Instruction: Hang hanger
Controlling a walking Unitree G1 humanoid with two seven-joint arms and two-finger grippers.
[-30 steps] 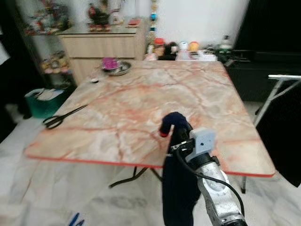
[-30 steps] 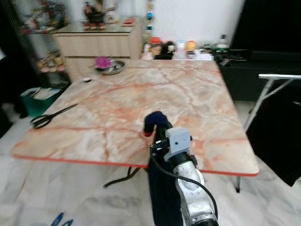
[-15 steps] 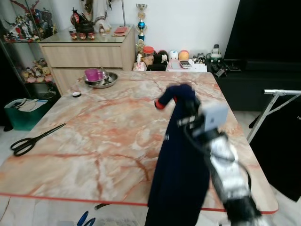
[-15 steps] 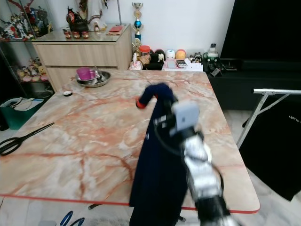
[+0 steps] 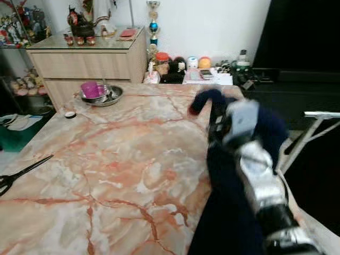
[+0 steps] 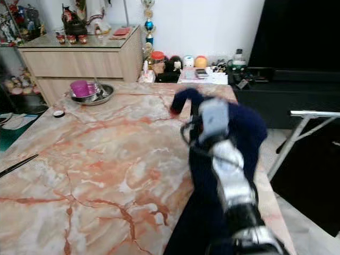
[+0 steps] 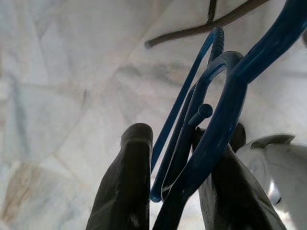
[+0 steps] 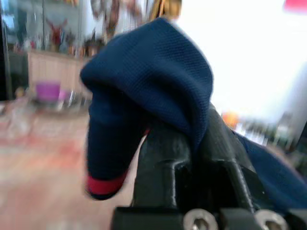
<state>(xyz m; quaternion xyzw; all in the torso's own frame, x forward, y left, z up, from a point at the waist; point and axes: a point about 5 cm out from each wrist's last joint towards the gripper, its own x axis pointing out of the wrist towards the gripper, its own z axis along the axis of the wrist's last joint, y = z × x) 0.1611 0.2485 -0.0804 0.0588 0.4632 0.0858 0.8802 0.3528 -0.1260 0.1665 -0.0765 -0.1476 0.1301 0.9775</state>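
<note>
Standing over the marble surface (image 5: 106,159), the robot held its right hand (image 5: 219,121) raised above the far right part of it, fingers clamped together on a dark navy garment (image 5: 234,212) that draped down from the hand past the near edge. A red-trimmed cuff (image 5: 194,109) stuck out beside the fingers. A metal bowl with a purple cup (image 5: 91,88) sat at the far left of the surface, scissors (image 5: 16,175) lay at its left edge, and the pale bar of a rack (image 5: 321,114) showed off to the right.

From the right eye the same scene repeated: the silver arm (image 6: 231,186) rose through the hanging cloth, and the rack bar (image 6: 313,113) stood well apart from the hand, past the surface's right edge.

At the left wrist, the left hand (image 7: 175,167) was closed on blue plastic hangers (image 7: 211,120), their hooks (image 7: 218,62) poking out beyond the black fingers (image 7: 127,187), pale floor below.

At the right wrist, the navy cloth (image 8: 153,76) was bunched over the black fingers (image 8: 163,158), which were pinched shut on it.

My guess was that the carrying step was under way, with nothing hung yet. Next, the garment would seemingly need laying down on the marble surface, and later a hook set over the bar; whether the cloth was already on a hanger I could not tell.
</note>
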